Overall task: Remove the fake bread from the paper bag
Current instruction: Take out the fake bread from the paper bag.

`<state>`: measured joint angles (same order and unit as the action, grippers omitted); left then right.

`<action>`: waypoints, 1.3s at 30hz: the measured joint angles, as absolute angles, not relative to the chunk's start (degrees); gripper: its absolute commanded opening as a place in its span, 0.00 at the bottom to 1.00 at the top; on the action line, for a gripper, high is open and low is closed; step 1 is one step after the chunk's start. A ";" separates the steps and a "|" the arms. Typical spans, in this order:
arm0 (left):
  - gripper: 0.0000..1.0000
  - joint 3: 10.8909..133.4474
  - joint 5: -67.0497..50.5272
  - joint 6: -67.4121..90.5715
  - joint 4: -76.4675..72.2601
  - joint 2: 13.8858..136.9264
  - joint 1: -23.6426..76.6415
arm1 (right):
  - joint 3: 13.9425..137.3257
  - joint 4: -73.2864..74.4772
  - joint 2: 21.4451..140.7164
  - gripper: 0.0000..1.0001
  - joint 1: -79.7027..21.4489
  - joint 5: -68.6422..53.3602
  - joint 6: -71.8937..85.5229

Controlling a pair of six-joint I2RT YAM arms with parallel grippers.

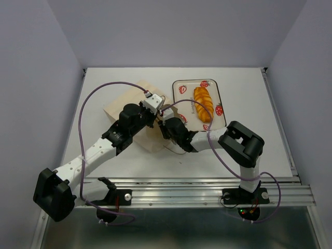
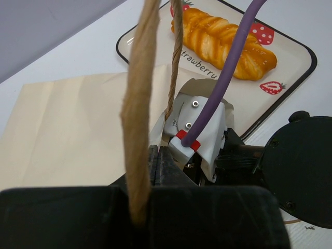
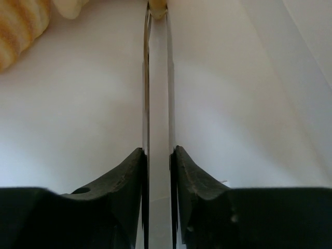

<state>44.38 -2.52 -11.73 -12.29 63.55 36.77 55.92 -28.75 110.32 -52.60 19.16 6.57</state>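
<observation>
Mid-extraction: holding paper bag (image 1: 124,101) on counter (image 1: 272,167) by cord handle (image 2: 139,104), clenched in left gripper (image 2: 137,207) jaws, with right gripper (image 3: 158,153) reaching inside. Noted one fake bread loaf (image 1: 203,102) on tray (image 1: 179,85), and another ridged piece (image 3: 15,31) just beyond, probably inside. Next: draw bread out with right gripper.

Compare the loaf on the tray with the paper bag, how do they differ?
The loaf is glossy golden-orange and ridged; the bag is matte pale tan and smooth. The loaf is far smaller than the bag. The loaf lies free on the tray; the bag is held by its handle by the left end effector.
</observation>
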 measured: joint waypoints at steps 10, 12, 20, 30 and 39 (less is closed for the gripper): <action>0.00 44.38 -1.45 -11.73 -12.29 63.37 37.15 | 55.61 -27.99 109.49 0.03 -52.60 20.84 7.27; 0.00 44.38 -0.67 -11.73 -12.32 63.16 37.21 | 54.98 -27.00 107.59 0.01 -52.60 21.26 7.51; 0.00 44.38 3.05 -11.70 -12.64 62.65 37.39 | 48.73 -22.22 93.76 0.01 -52.60 21.76 11.16; 0.00 44.38 7.03 -11.68 -12.60 62.65 37.41 | 43.62 -6.68 79.59 0.01 -52.60 17.52 14.83; 0.00 44.38 10.26 -11.57 -12.58 62.65 37.39 | 43.46 9.91 67.42 0.01 -52.60 8.71 19.97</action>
<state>44.38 10.26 -11.57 -12.58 62.65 37.39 43.46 9.91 67.42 -52.60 8.71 19.97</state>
